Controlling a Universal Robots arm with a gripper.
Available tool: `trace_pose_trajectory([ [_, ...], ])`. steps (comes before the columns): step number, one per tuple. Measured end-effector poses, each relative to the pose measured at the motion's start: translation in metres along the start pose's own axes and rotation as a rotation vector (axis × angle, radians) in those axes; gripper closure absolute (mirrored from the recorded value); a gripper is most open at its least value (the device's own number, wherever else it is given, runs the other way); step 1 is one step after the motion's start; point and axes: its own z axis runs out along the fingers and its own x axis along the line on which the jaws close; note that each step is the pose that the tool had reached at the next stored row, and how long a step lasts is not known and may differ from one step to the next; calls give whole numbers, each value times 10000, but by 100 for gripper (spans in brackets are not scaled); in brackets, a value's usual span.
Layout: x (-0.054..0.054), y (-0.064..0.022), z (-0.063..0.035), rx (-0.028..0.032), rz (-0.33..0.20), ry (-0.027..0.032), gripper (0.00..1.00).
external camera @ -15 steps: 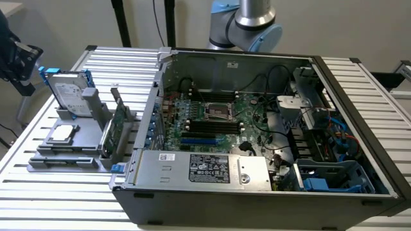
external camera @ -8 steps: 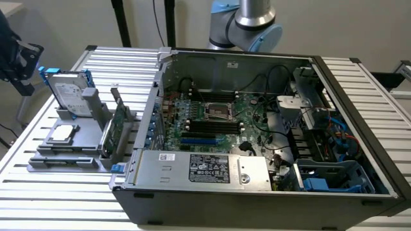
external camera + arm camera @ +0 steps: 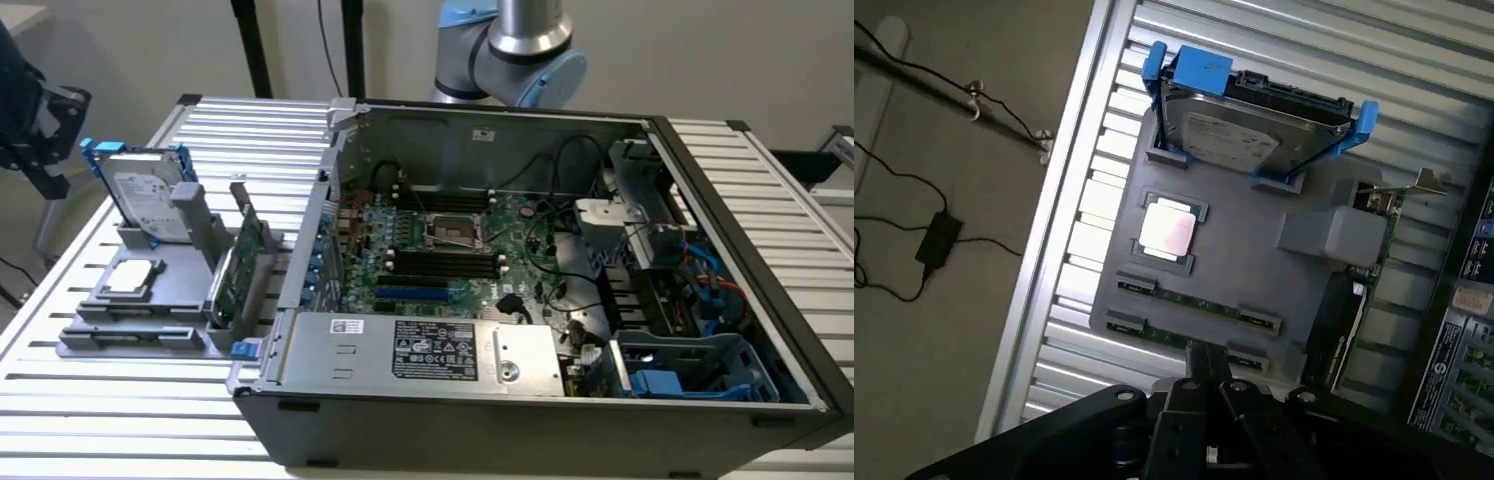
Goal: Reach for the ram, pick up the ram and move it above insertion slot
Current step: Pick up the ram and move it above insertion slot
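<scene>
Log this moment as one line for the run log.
stage: reach | gripper: above holder, near ram | ram: lying in holder | case: open

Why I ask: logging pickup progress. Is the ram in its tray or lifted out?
In its tray. The ram lies flat, seated lengthwise in a slot of the gray tray.

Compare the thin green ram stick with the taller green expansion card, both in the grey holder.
The thin green ram stick sits low in its slot; the taller green expansion card stands high. The ram stick is a narrow strip; the card is broad, with a metal bracket. Both are green boards in the grey holder.
</scene>
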Motion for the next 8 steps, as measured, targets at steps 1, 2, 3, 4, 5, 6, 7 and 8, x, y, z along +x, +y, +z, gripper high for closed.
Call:
trace_pose_trajectory([
  [1,0,0,0,0,-180,7,89],
  [2,0,0,0,0,-359,12,89],
  [3,0,0,0,0,-556,19,89],
  [4,0,0,0,-1,-735,26,89],
  [5,0,0,0,-1,-921,32,89],
  [6,0,0,0,-1,-1099,38,89],
  [7,0,0,0,-1,-1280,45,89],
  [8,0,0,0,-1,-1460,52,89],
])
